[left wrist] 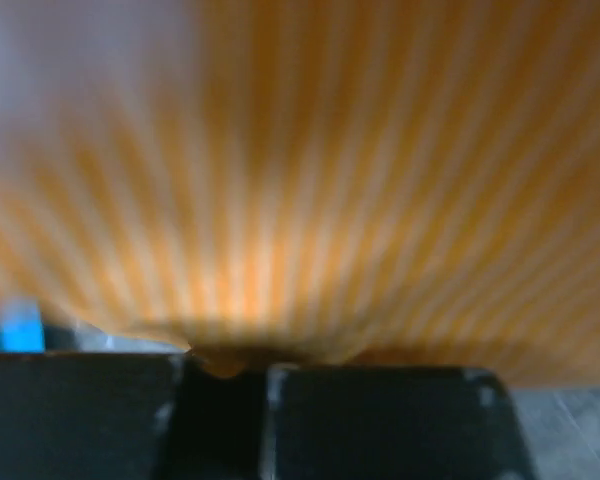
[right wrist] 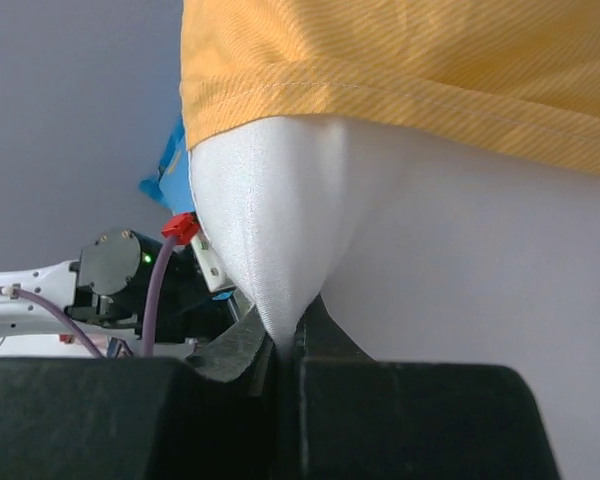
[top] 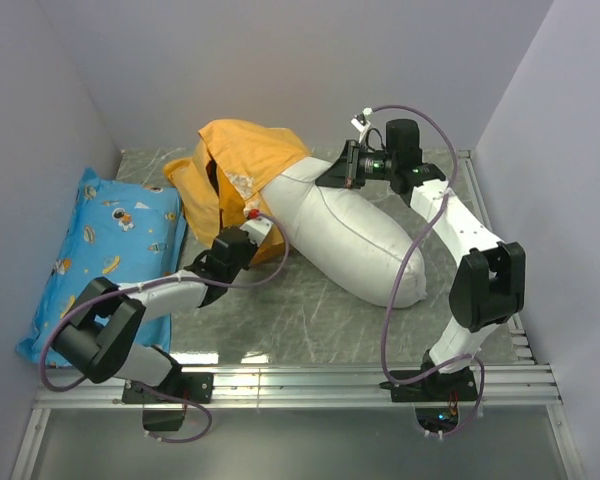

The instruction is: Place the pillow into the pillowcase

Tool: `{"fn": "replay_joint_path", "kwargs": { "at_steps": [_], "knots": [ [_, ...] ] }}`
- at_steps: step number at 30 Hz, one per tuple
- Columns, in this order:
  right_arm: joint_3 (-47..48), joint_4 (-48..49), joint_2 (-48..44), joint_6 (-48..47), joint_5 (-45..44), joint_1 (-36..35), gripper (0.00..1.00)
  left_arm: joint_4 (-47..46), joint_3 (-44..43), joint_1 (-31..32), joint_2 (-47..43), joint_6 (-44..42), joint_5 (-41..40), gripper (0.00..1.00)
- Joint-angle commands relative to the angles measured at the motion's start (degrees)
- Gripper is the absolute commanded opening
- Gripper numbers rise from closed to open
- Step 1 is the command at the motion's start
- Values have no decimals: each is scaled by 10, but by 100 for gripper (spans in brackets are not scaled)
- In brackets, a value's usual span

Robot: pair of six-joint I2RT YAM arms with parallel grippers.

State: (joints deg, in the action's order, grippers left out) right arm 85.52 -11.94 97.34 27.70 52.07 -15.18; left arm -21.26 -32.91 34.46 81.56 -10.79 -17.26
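The grey worktop (top: pixel 310 320) is a scuffed, marbled sheet with a ribbed metal rail along its near edge. The pillow (top: pixel 365 240) lies slantwise across the worktop's middle. It is a long, plump white bolster shape of smooth, faintly glossy cloth, rounded at its near right end. Its far end is tucked under the mouth of the pillowcase (top: pixel 245 155), a thin orange weave with a fine diagonal rib and a stitched hem. The pillowcase is crumpled into a loose hood at the back centre-left. A blue cartoon-print pillow (top: pixel 105 250), flat and oblong, rests along the left wall.

The right pincer (right wrist: pixel 285 345) is clamped tight on a pinch of the white pillow cloth, drawn to a sharp peak just below the orange hem. The left pincer (left wrist: pixel 225 375) has its black jaws drawn near together at the pillowcase's lower edge. Pleats of orange cloth fan out from the narrow gap, and a small tuck of cloth is caught in it, though that view is blurred.
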Motion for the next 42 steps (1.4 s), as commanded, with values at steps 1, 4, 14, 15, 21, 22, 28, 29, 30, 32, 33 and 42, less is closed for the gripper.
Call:
{"fn": "replay_joint_path", "kwargs": {
  "at_steps": [1, 4, 14, 15, 21, 22, 28, 29, 30, 32, 33, 42],
  "knots": [
    [-4, 79, -6, 26, 32, 3, 0, 40, -46, 0, -56, -30, 77, 0],
    [-11, 111, 5, 52, 26, 2, 0, 150, -108, 27, -100, -6, 254, 0],
    [-2, 164, 27, 102, -14, -1, 0, 299, -156, 137, -156, -93, 175, 69],
    [-2, 151, 28, 96, -14, -1, 0, 336, -156, 127, -188, -130, 194, 74],
    [11, 105, 37, 53, -7, -1, 0, 505, -210, 90, -232, -448, 319, 78],
    [12, 99, 37, 48, -6, -2, 0, 551, -223, 87, -224, -525, 312, 80],
    [18, 70, 42, 21, 4, -1, 0, 566, -302, 66, -131, -629, 285, 86],
    [17, 69, 41, 19, 5, -2, 0, 562, -320, 62, -117, -638, 282, 87],
    [16, 68, 41, 20, 6, -2, 0, 568, -329, 56, -86, -664, 276, 87],
    [14, 68, 42, 19, 12, -4, 0, 563, -347, 49, -60, -687, 270, 88],
    [13, 64, 42, 17, 13, -4, 0, 563, -351, 45, -36, -701, 266, 88],
    [4, 76, 41, 24, 18, -6, 0, 589, -382, 18, 54, -831, 252, 25]
  ]
}}
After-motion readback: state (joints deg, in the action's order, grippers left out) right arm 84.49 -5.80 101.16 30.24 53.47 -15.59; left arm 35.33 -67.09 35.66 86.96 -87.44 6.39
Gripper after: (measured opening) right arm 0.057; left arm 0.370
